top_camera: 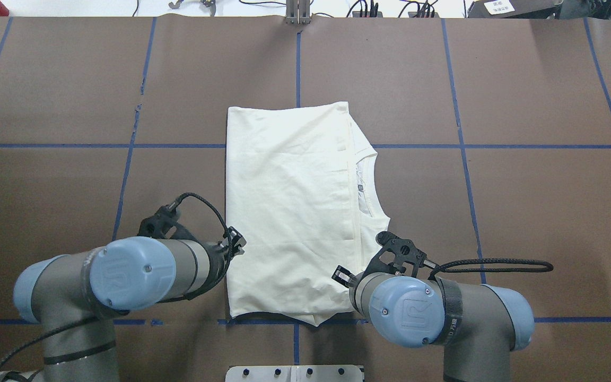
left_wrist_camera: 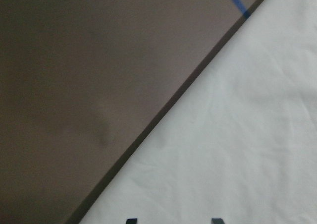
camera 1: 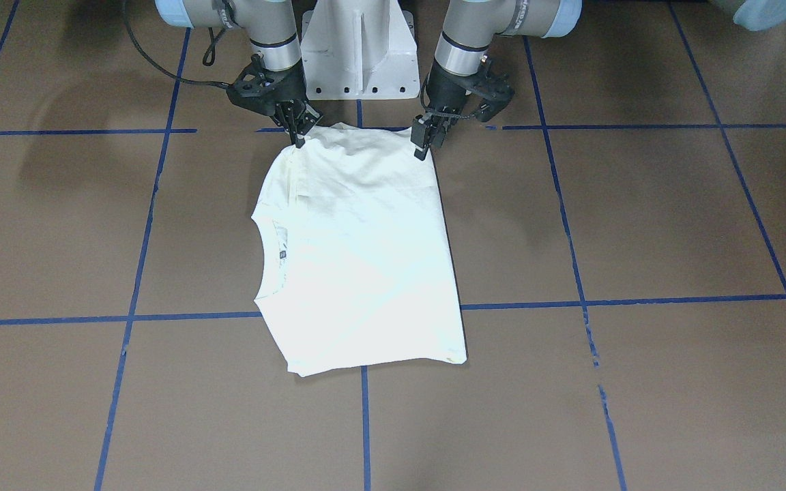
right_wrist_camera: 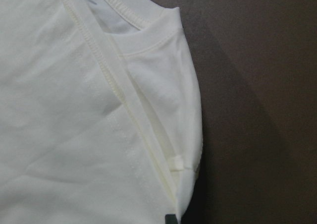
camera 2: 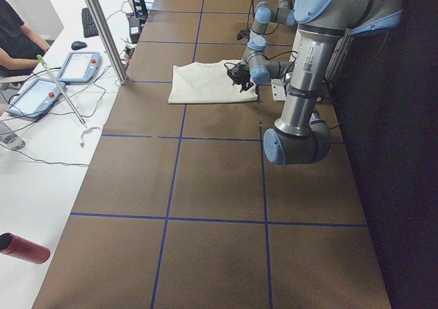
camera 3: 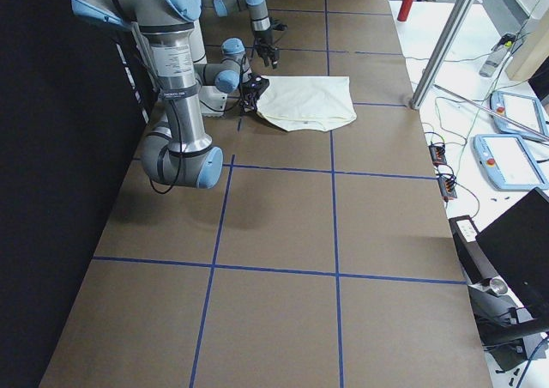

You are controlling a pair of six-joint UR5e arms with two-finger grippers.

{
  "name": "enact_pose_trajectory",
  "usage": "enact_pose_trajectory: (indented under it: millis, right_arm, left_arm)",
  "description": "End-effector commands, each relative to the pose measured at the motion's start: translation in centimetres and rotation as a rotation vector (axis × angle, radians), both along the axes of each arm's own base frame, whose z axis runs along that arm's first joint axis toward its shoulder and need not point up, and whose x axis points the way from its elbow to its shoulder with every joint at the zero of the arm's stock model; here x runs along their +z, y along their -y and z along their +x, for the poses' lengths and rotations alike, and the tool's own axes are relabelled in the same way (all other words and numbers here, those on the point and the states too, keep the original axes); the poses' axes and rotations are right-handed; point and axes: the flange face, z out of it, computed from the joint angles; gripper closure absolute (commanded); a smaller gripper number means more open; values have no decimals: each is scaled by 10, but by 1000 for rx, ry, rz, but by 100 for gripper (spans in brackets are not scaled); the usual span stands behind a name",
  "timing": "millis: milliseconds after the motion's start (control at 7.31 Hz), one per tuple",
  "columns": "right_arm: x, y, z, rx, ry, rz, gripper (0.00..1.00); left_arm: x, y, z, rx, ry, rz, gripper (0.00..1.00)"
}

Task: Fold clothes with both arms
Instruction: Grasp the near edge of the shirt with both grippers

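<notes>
Shirt on brown, blue-lined table.

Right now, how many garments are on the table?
1. The cream shirt lies folded on the table, centred before the robot, its robot-side edge by the left gripper and the right gripper. Its layers could hide something smaller.

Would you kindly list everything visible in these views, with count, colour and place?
T-shirt: one, cream, folded, at the table's centre.
Table: one, brown with a blue tape grid.
Pedestal: one, white, between the arms.
Tablets: two, blue-grey, on the side desk.
Red cylinder: one, on the side desk's near end.
Person: one, dark top, at the side desk.
Left gripper: one, black, open, at the T-shirt's near edge.
Right gripper: one, black, shut on the T-shirt's near corner.
</notes>
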Motion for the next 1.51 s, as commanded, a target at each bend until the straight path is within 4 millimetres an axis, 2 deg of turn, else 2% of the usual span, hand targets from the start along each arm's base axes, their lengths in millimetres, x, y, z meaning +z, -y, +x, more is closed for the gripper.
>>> enact_pose_trajectory:
  millis: [0, 137, 684, 821, 1095, 1232, 1368]
  right_arm:
    - [0, 0, -1, 0, -1, 0, 100]
    - [0, 0, -1, -1, -1, 2, 100]
    - [-1, 0, 0, -1, 2, 2, 100]
    - [-2, 0, 0, -1, 3, 2, 100]
    - [-2, 0, 1, -1, 5, 3, 100]
    - [-3, 0, 1, 0, 5, 2, 100]
    - [-2, 0, 1, 0, 3, 1, 100]
  left_arm:
    - [11, -36, 20, 40, 29, -37, 40]
    - [14, -43, 24, 52, 34, -41, 40]
    - [33, -49, 41, 67, 79, -48, 42]
    - [34, -64, 51, 95, 84, -48, 43]
    - [29, -67, 52, 100, 73, -48, 50]
    - [25, -67, 50, 100, 67, -49, 68]
    - [28, -68, 49, 101, 73, -49, 100]
